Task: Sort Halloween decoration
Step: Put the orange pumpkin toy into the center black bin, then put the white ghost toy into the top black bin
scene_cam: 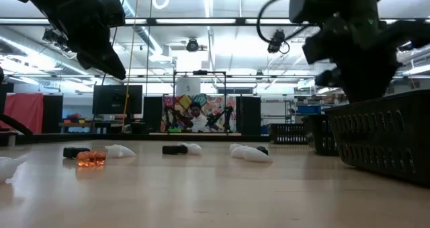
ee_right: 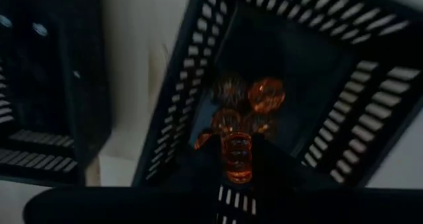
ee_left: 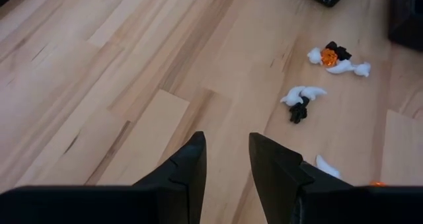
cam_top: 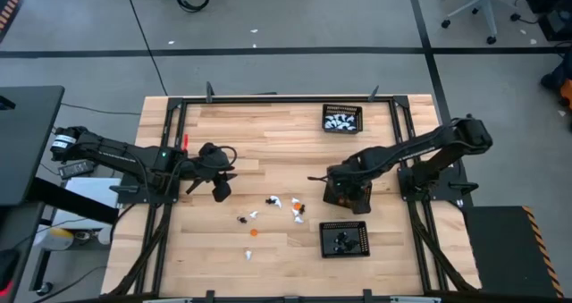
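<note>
Right gripper (ee_right: 236,159): clamped on an orange figure (ee_right: 236,154), seemingly over a black tray (ee_right: 370,112).
Left gripper (ee_left: 227,159): parted, empty, above bare table (ee_left: 99,72).

The wooden table (cam_top: 268,133) carries three black mesh trays: one holding white figures (cam_top: 342,118) near its far edge, one holding black figures (cam_top: 344,239) toward its near edge, and a third (cam_top: 349,196) between them, mostly hidden under the right arm. Loose on the bare wood at the middle lie small white, black and orange figures (cam_top: 284,206), in a cluster and as scattered singles, including an orange piece (cam_top: 254,232) and a white one (cam_top: 248,253).
</note>
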`<state>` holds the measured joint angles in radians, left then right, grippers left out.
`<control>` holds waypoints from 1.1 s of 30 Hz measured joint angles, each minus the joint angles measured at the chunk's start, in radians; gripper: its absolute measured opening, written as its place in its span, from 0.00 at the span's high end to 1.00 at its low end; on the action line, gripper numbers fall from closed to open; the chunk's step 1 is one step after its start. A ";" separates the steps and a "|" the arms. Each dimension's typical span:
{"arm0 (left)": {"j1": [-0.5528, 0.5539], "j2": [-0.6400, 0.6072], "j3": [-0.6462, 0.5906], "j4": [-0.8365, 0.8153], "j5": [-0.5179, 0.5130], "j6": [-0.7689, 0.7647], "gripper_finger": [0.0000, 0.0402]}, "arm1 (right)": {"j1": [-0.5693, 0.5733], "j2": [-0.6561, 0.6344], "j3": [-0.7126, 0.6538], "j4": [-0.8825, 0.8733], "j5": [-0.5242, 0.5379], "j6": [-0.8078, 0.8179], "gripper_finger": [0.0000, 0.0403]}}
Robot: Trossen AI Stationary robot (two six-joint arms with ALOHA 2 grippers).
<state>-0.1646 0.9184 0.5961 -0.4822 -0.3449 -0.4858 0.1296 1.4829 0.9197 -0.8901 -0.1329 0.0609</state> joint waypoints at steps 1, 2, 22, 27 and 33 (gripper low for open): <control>0.000 0.000 0.000 0.000 0.000 0.000 0.69 | 0.001 0.003 -0.014 0.005 0.000 0.000 0.81; 0.000 0.000 0.000 -0.001 -0.001 0.000 0.69 | 0.001 0.004 -0.029 0.010 0.000 0.000 0.81; 0.000 0.000 0.000 -0.009 -0.020 0.029 0.69 | -0.022 0.004 0.063 0.014 0.015 0.067 0.64; 0.000 0.000 0.000 -0.009 -0.020 0.029 0.69 | -0.022 0.019 0.194 0.038 0.069 0.153 0.64; 0.000 0.000 0.000 -0.006 -0.020 0.029 0.69 | -0.020 0.189 0.358 0.033 0.053 0.142 0.64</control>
<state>-0.1646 0.9180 0.5964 -0.4880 -0.3645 -0.4568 0.1100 1.6719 1.2779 -0.8570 -0.0798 0.2031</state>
